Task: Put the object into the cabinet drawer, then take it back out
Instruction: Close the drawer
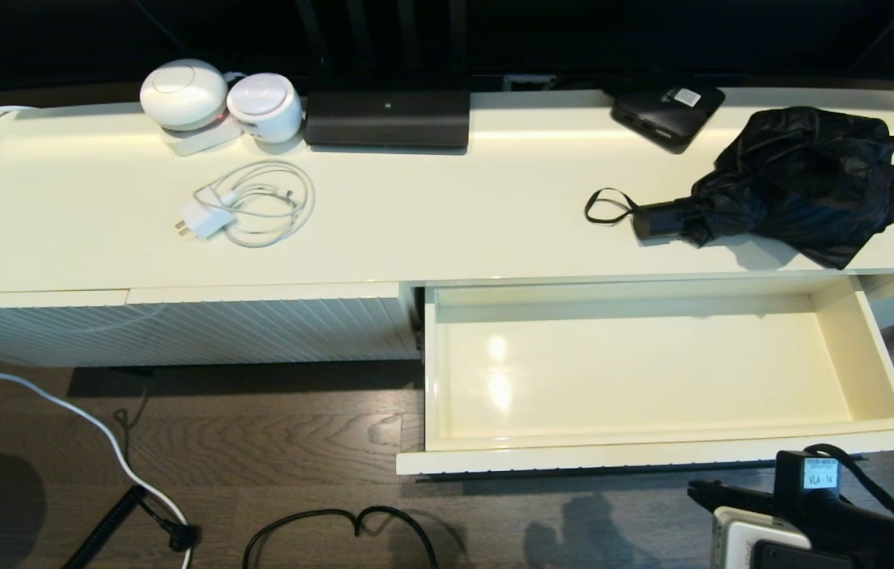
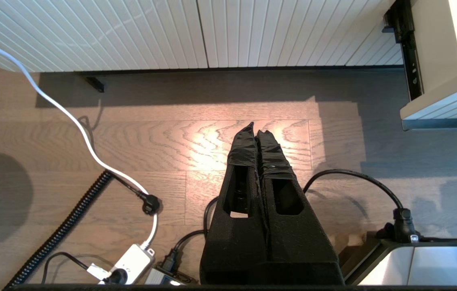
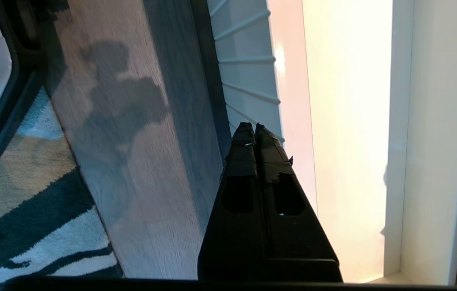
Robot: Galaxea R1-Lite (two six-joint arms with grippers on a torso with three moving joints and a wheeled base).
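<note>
The folding umbrella (image 1: 802,182) lies on the cabinet top (image 1: 431,229) at its right end, directly behind the open cabinet drawer (image 1: 861,348), its short handle (image 1: 660,221) and wrist loop (image 1: 605,207) pointing toward the robot's left. The drawer is pulled out and holds nothing. The right claw (image 3: 255,128) hangs low in front of the drawer front, fingers pressed together and holding nothing; the left claw (image 2: 256,128) hovers over the wooden floor (image 2: 131,133) before the closed ribbed panel (image 2: 196,32), likewise closed and empty.

Risks, as judged from this layout:
- The canopy fabric is loose and wrinkled; a grip on cloth alone could slip or let the umbrella sag and unfurl, so the handle looks the surer hold.
- A sagging canopy could catch on the drawer's rear wall or drape over its rim instead of landing inside.
- The flat black box (image 1: 668,111) sits just behind the umbrella; a wide approach could nudge it.
- The right arm must rise past the drawer front and may strike it.
</note>
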